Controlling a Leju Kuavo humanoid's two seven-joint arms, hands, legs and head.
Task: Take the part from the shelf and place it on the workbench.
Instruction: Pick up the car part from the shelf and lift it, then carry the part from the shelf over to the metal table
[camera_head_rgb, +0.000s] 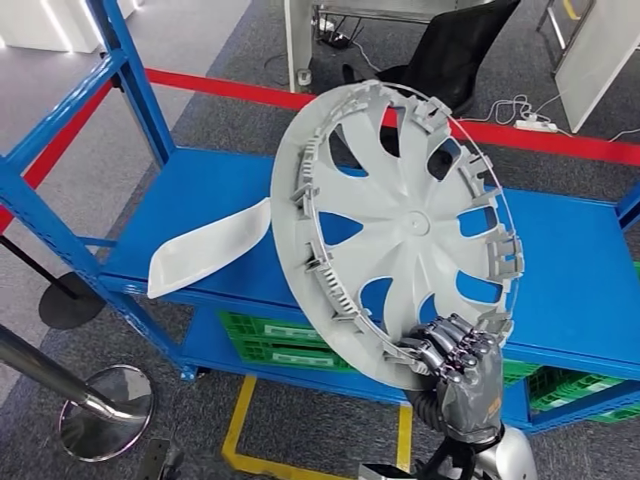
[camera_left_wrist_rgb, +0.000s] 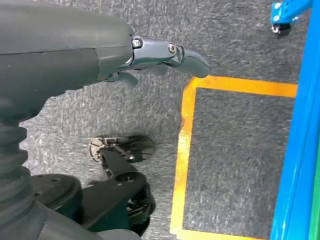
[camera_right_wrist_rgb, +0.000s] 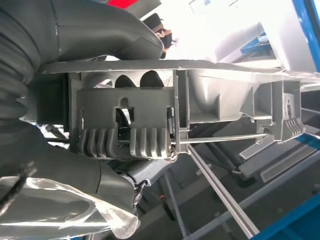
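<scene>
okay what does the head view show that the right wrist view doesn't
The head view alone shows the whole wheel cover, the white curved part lying on the blue shelf, green crates below and red floor tape. The right wrist view alone gives the cover's rim clips and wire ring up close. Both share the right hand gripping the cover's rim.

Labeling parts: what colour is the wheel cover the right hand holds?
Light grey all over, the wheel cover gripped by the right hand; clearest in the head view.

wheel cover before shelf, panel left
</scene>
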